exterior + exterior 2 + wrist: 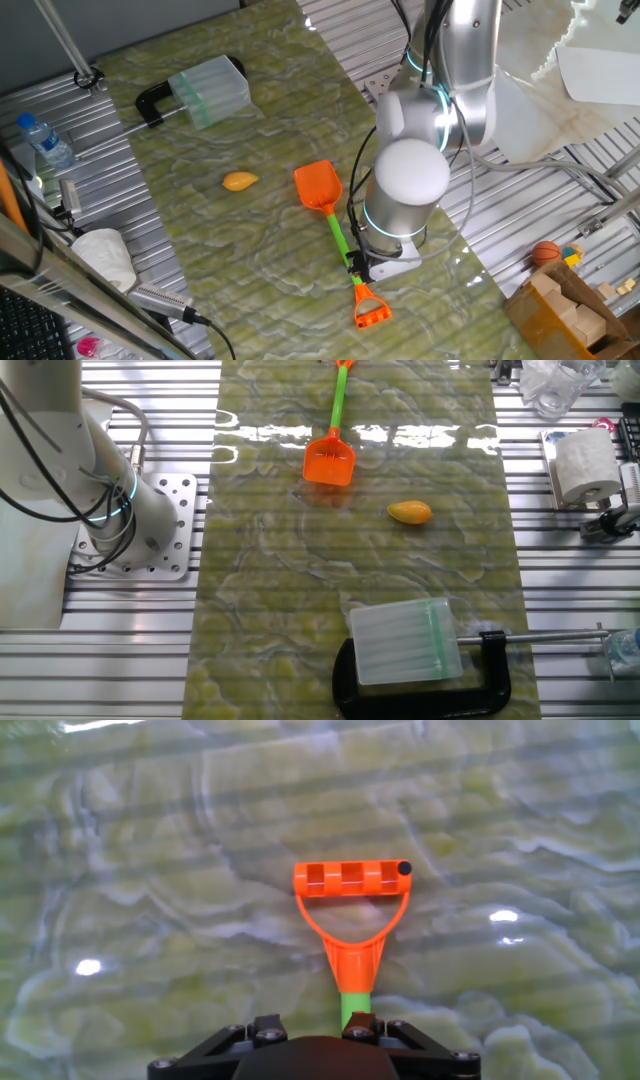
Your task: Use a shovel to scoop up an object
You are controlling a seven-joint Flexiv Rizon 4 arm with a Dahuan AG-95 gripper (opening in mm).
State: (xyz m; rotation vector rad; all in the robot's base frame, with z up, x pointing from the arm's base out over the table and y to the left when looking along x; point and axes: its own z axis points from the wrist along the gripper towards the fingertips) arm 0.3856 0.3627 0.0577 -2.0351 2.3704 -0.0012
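Toy shovel (338,232) flat on table, blade aimed past lemon-like object (239,181) lying apart to its left | my gripper (358,266) low over green shaft near D-handle (351,880) for leverage | finger state: cannot tell, hidden.

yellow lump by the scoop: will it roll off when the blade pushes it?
Probably. The object looks smooth and oval, so it may roll or skid on the glossy table. It looks smaller than the shovel blade, likely light.
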